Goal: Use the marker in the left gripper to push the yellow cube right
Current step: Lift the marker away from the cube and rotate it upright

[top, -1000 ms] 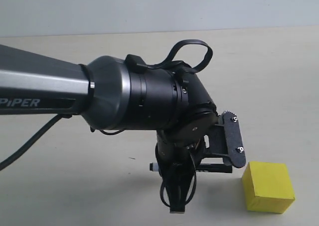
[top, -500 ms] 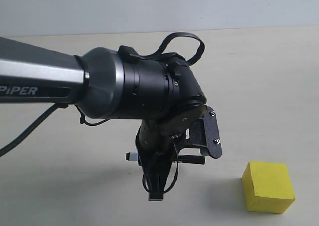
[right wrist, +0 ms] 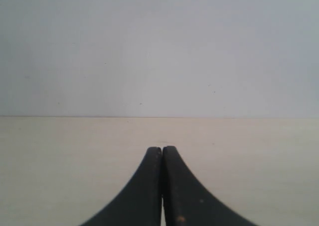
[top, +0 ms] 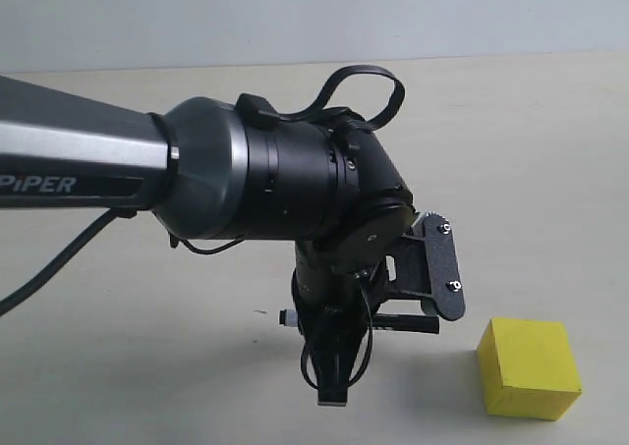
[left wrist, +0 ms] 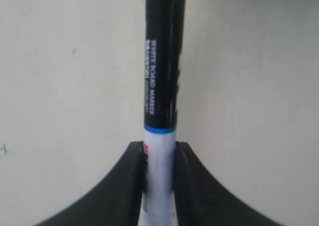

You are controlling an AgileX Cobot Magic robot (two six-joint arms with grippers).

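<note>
Swinging back rightward over the last half second, my left hand (top: pixel 332 361) has carried the marker (top: pixel 398 322) closer to the yellow cube (top: pixel 529 368), which sits where it was on the worktop (top: pixel 550 150), low on the right. The hand is closed part-way, pinching the marker's white barrel between its pads, and the black cap sticks out level toward the cube with a clear gap left. I judge the push has yet to land. To do it well I'd keep the cap low, aim at the middle of the cube's near face so it slides rather than spins, and advance slowly. My right hand (right wrist: pixel 162 186) is closed on nothing.
</note>
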